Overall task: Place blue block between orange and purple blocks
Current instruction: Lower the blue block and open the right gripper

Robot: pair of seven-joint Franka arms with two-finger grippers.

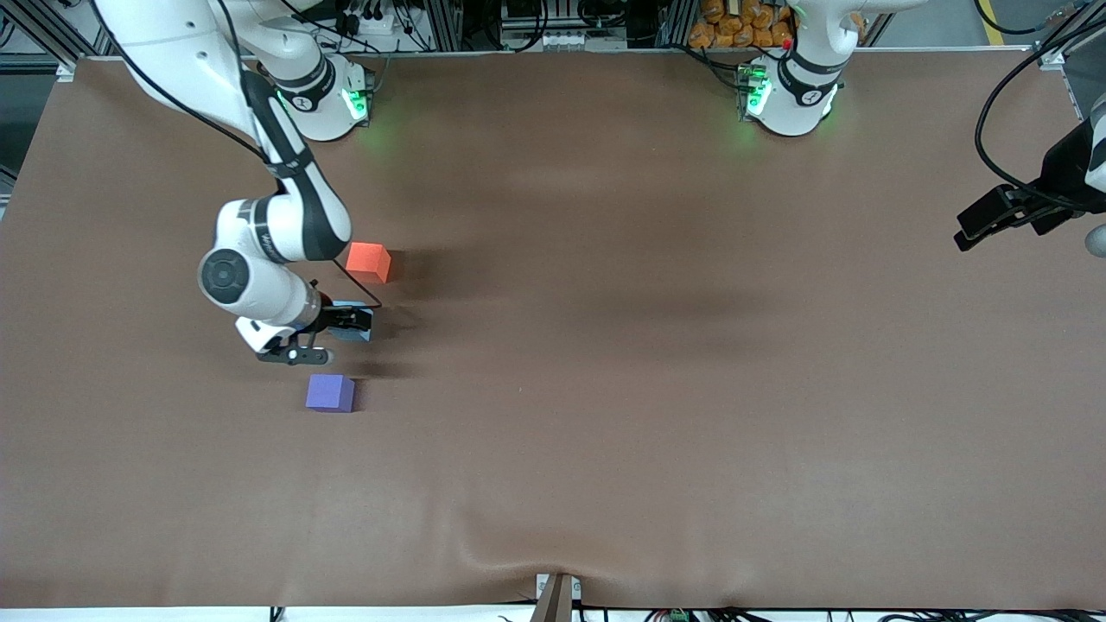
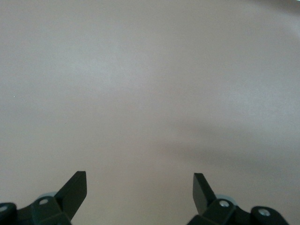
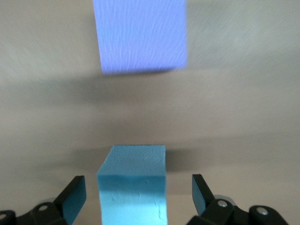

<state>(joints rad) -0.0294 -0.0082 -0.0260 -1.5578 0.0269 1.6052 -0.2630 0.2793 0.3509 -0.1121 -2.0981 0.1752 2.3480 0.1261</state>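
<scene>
Blue block (image 3: 132, 185): light sky-blue cube, resting on the brown table (image 1: 657, 363), between the orange block (image 1: 369, 261) and the purple block (image 1: 330, 393), nearer the front camera than the orange one and farther than the purple one, apart from both. Orientation: a cube, so no long axis; in the right wrist view one flat face looks toward the purple block, roughly square to it. Right gripper (image 3: 138, 194): low over the table, fingers spread either side of the blue block with a clear gap on each side, clamping nothing. Step in hand, by judgement: release at the target spot, placement apparently made. Next move calls for a straight lift clear of the cube without brushing it or its neighbours. Left gripper (image 2: 139, 186): fingers apart, empty, waiting at the left arm's end of the table.
</scene>
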